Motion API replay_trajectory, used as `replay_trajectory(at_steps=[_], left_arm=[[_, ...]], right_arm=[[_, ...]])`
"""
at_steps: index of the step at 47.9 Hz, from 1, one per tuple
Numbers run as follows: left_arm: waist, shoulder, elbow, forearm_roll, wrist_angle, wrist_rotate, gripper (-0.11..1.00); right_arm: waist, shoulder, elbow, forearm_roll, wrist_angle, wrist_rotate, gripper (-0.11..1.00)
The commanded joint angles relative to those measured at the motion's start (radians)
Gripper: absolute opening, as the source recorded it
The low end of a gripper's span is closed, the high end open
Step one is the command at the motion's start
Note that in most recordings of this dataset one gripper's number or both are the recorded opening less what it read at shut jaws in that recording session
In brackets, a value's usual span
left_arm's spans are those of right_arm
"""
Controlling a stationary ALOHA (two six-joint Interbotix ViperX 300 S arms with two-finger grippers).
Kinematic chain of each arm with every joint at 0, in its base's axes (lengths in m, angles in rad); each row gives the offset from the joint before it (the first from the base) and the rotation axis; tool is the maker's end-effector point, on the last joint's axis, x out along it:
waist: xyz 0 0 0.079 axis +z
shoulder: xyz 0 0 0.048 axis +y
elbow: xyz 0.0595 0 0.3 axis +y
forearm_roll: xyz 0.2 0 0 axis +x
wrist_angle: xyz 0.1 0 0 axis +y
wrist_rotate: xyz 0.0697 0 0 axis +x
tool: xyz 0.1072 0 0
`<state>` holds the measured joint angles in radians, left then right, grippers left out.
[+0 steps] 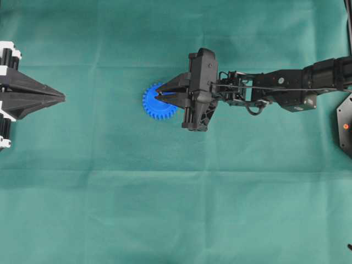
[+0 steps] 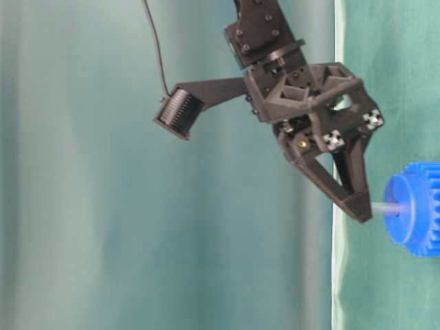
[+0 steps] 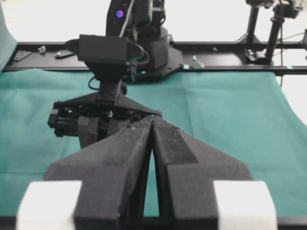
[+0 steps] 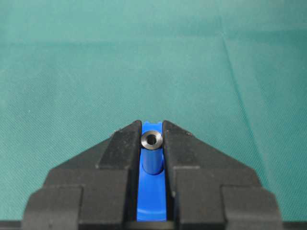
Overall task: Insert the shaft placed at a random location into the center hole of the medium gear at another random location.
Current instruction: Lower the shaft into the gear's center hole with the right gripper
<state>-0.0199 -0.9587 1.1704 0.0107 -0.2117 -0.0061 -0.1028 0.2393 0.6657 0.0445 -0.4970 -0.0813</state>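
Idle left tool (image 1: 61, 98), its jaws closed on nothing, well apart at the counter's (image 1: 176, 220) edge; medium gear (image 1: 157, 104) at centre; right tool (image 1: 160, 94) directly above, pinching the upright shaft (image 4: 152, 153), whose long axis points straight down into the center hole.

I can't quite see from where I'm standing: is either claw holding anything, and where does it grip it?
The right gripper pinches the shaft near its top end, above the medium gear. The left gripper is shut on nothing.
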Motion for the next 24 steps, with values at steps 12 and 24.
replay_trajectory(at_steps=[12,24], left_arm=[[0.005,0.008,-0.015,0.003,0.003,0.0,0.0],[0.009,0.008,-0.015,0.003,0.006,0.0,0.0]], right_arm=[[0.002,0.046,-0.043,0.009,-0.023,-0.008,0.13],[0.002,0.046,-0.043,0.008,-0.02,-0.008,0.13]])
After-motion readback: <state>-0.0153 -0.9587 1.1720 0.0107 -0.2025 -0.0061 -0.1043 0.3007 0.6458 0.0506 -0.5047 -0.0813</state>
